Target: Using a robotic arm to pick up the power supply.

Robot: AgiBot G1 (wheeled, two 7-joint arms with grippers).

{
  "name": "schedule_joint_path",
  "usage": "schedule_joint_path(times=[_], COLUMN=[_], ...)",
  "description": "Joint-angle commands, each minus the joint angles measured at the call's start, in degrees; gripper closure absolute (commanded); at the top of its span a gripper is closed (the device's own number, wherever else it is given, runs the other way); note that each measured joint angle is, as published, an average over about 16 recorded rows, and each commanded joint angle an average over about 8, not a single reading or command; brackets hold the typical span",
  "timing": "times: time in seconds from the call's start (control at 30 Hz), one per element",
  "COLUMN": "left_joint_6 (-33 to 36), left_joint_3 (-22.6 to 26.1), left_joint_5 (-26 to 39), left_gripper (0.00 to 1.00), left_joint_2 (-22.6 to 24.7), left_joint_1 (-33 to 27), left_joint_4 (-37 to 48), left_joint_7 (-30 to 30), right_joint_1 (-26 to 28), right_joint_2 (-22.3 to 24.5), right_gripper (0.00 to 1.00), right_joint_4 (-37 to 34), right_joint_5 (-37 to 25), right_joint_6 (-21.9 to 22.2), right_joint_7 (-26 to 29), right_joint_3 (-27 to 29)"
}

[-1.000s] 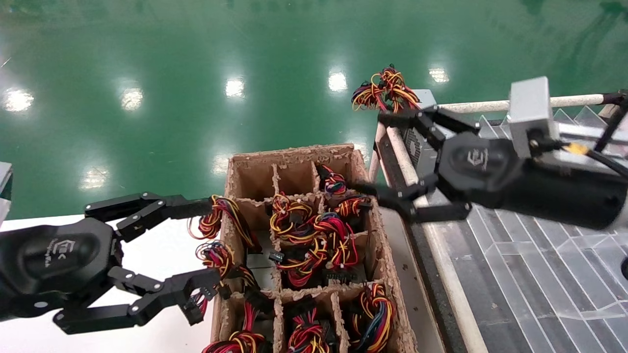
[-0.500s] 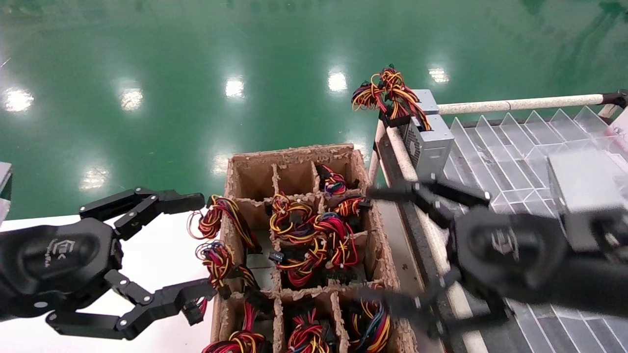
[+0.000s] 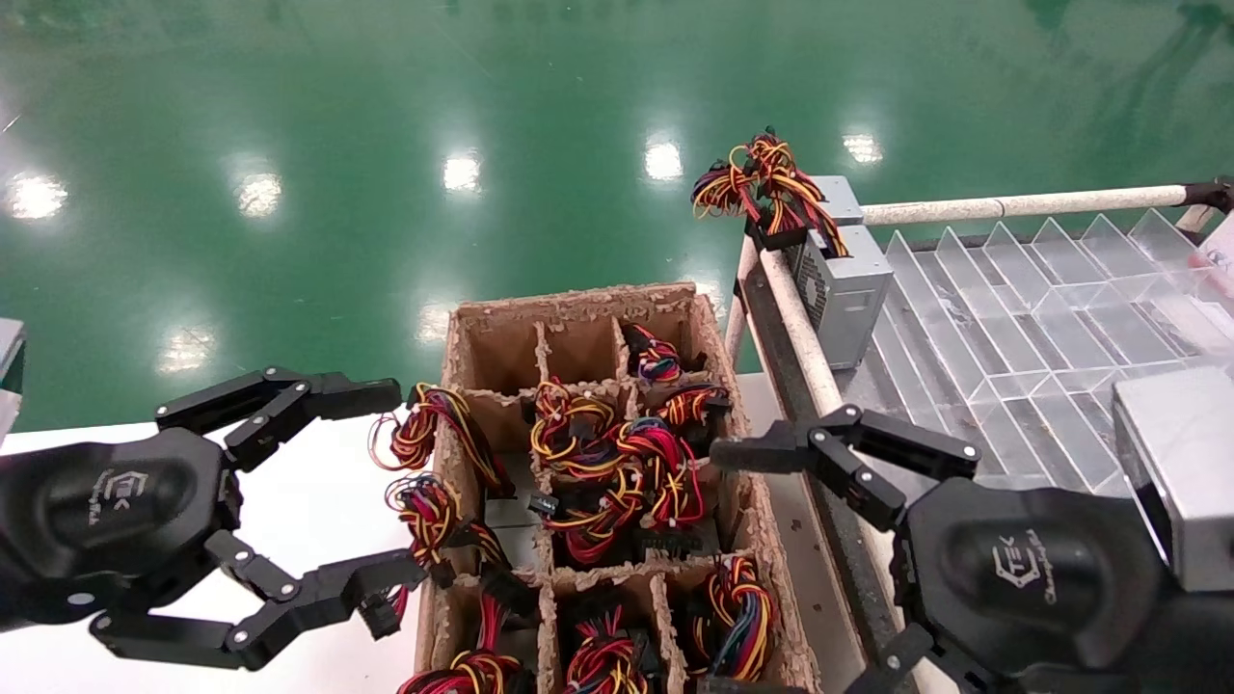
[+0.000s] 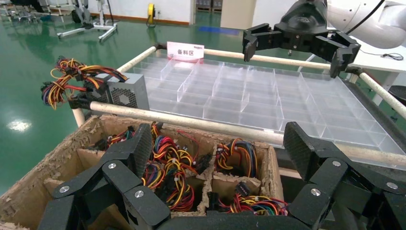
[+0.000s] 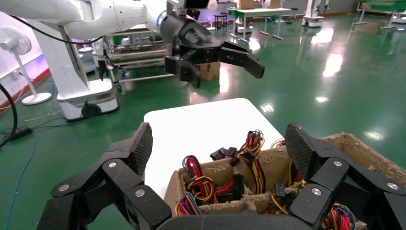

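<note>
Two grey power supplies stand on the clear divider tray (image 3: 1041, 318), their wire bundles (image 3: 762, 183) hanging over the far corner; the left wrist view shows them too. More wire bundles (image 3: 617, 472) fill the cardboard box (image 3: 578, 304). My right gripper (image 3: 718, 569) is open at the box's right side, holding nothing, well short of the tray's units. My left gripper (image 3: 393, 482) is open at the box's left wall, with wires (image 3: 424, 463) between its fingers but not gripped.
A white table (image 3: 318, 501) lies left of the box, above a green floor (image 3: 386, 145). A pale rail (image 3: 805, 347) edges the tray beside the box. The box's far-left cells (image 3: 501, 352) hold nothing.
My right gripper has drawn back from a power supply on the tray, leaving it standing there, and moved level to beside the box. The left gripper has barely moved.
</note>
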Motion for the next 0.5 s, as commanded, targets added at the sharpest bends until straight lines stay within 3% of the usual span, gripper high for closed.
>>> schedule_joint_path(times=[0.03, 0.5], left_joint_6=[0.00, 0.00], left_joint_3=[0.00, 0.00], left_joint_5=[0.00, 0.00], left_gripper=[0.00, 0.00], left_joint_2=[0.00, 0.00], left_joint_1=[0.00, 0.00], left_joint_4=[0.00, 0.00], left_joint_7=[0.00, 0.00], right_joint_1=[0.25, 1.08], right_joint_2=[-0.10, -0.45], right_gripper=[0.00, 0.00], right_joint_4=[-0.34, -1.40], right_joint_5=[-0.02, -0.28], right_joint_6=[0.08, 0.36], right_joint_7=[-0.15, -0.61], right_joint_3=[-0.18, -0.78])
